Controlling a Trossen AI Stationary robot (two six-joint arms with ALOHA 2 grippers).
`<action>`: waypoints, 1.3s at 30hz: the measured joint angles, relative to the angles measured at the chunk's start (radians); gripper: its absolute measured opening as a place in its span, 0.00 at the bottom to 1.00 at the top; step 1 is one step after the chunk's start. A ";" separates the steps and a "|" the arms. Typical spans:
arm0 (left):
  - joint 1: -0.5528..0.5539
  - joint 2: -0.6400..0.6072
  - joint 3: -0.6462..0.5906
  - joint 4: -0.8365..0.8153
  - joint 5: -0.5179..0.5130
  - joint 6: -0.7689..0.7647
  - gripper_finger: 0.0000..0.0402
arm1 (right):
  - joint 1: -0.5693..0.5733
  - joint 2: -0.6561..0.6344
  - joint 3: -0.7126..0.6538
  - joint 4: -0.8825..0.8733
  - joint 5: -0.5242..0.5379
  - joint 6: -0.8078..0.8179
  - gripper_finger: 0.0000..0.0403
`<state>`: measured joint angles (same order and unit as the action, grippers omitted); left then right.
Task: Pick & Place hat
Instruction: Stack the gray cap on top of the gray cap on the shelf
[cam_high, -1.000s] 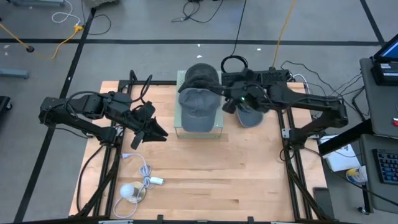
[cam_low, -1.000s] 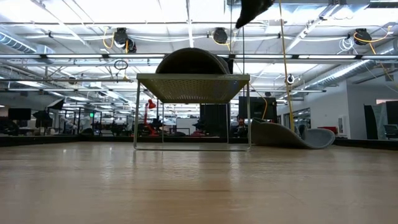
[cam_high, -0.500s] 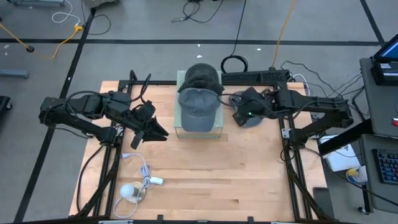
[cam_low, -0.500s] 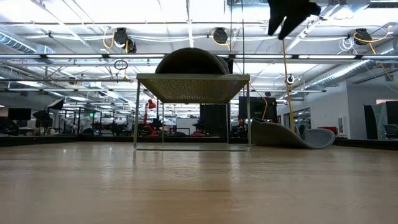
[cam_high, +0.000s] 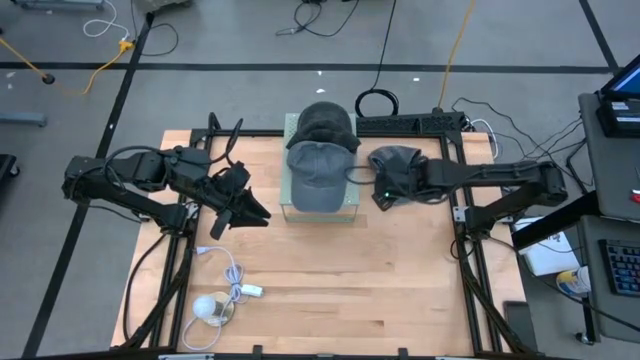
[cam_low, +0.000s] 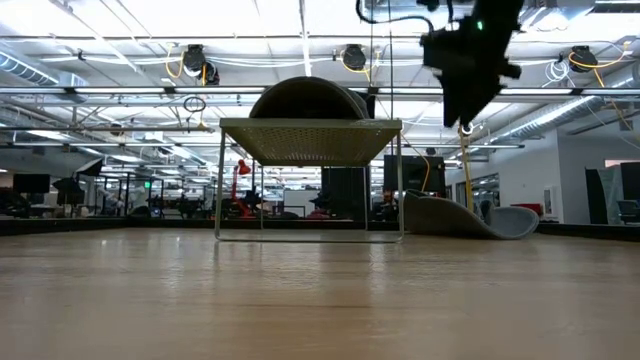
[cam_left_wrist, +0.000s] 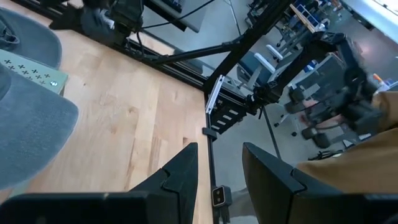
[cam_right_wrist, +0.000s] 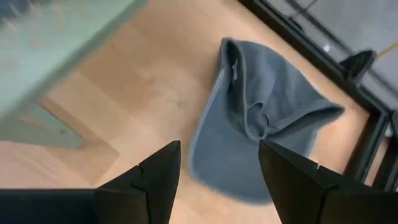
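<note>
Hat (cam_high: 393, 160) of grey-blue cloth lies crumpled on the wooden table (cam_high: 330, 290), at about two o'clock from the table's centre in the high view, just to the right of a pale raised stand (cam_high: 352, 208). In the right wrist view the same hat (cam_right_wrist: 261, 134) lies bunched up on the wood between the parted dark fingers (cam_right_wrist: 158, 180), untouched. The right gripper (cam_high: 383, 190) hangs above the hat's near edge with its jaws about half open, holding nothing; in the low view it (cam_low: 470, 85) is well clear of the table. Two more caps sit on the stand: a grey one (cam_high: 318, 172) toward six o'clock and a darker one (cam_high: 325, 120) toward twelve. The left gripper (cam_high: 245, 212) waits at about nine o'clock from the stand, jaws partly parted and gripping nothing. A white cable (cam_high: 232, 282) lies near the table's seven o'clock corner.
</note>
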<state>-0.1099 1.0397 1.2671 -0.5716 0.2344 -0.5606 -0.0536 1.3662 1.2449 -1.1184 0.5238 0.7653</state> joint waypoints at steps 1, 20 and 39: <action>0.000 0.000 0.000 0.000 0.000 -0.003 0.32 | 0.000 -0.002 -0.040 0.045 0.010 -0.023 0.53; 0.000 0.000 0.000 0.000 -0.025 -0.051 0.32 | 0.028 -0.073 -0.644 0.846 0.168 -0.307 0.53; 0.051 0.000 0.000 0.007 -0.018 -0.054 0.32 | -0.012 0.040 -0.722 1.037 0.178 -0.359 0.53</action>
<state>-0.0589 1.0397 1.2671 -0.5644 0.2165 -0.6148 -0.0653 1.4062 0.5233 -0.0818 0.7016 0.4061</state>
